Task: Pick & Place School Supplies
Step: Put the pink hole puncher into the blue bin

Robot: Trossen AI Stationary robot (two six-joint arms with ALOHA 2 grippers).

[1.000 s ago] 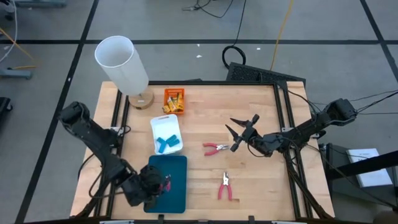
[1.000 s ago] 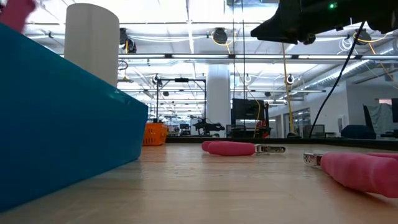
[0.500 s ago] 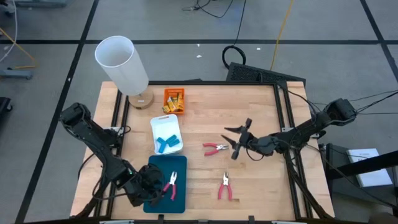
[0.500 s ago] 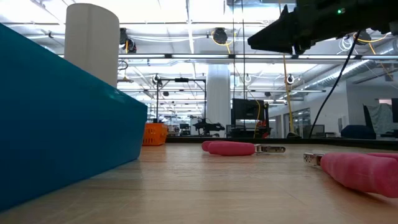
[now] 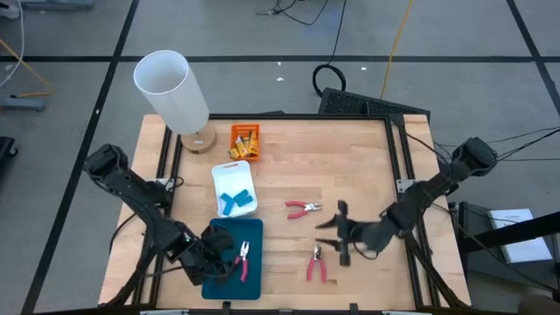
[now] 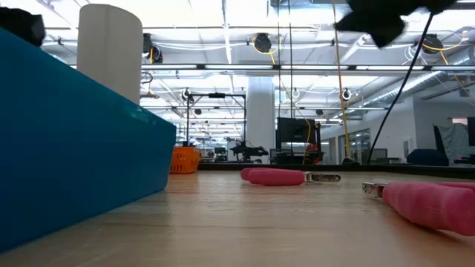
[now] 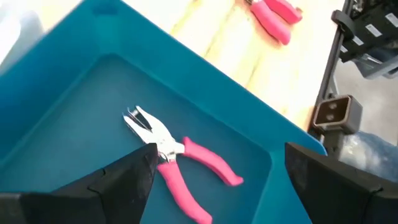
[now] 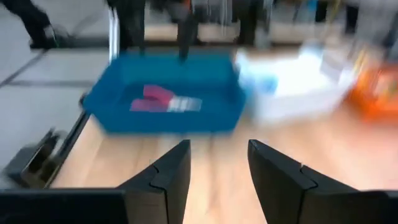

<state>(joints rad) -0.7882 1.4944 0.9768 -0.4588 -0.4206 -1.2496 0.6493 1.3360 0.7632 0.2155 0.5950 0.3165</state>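
the left end effector (image 5: 213,255) is hanging released over the teal tray (image 5: 255,229), where one red-handled tool (image 5: 242,260) is lying. the right end effector (image 5: 332,234), fingers spread, is hovering between two more red-handled tools (image 5: 304,208) on the counter (image 5: 289,166).

You are seeing one pair of pliers (image 5: 242,261) lying in the front tray (image 5: 255,230), two more pairs (image 5: 304,208) (image 5: 317,262) lying on the table (image 5: 350,157) to its right.
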